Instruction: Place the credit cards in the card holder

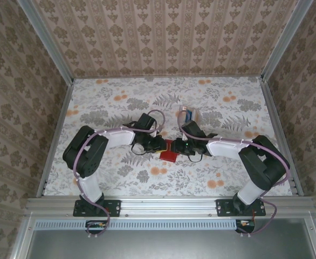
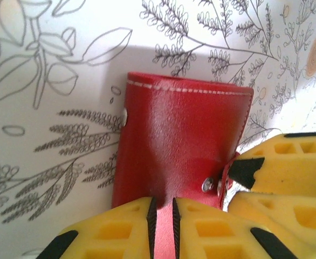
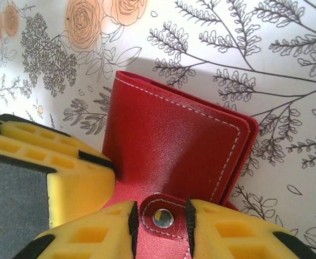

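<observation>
Your left end effector (image 2: 162,208) clamps the card holder (image 2: 179,135) by its edge, apparently anchoring it, while your right end effector (image 3: 162,213) is closing around the snap tab (image 3: 171,231), likely to unfold it.

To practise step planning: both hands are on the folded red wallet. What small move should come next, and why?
Probably the right hand should pull the snap tab away to open the cover, while the left hand pins the card holder. The holder is folded shut with its pockets hidden, so no card can go in yet.
</observation>
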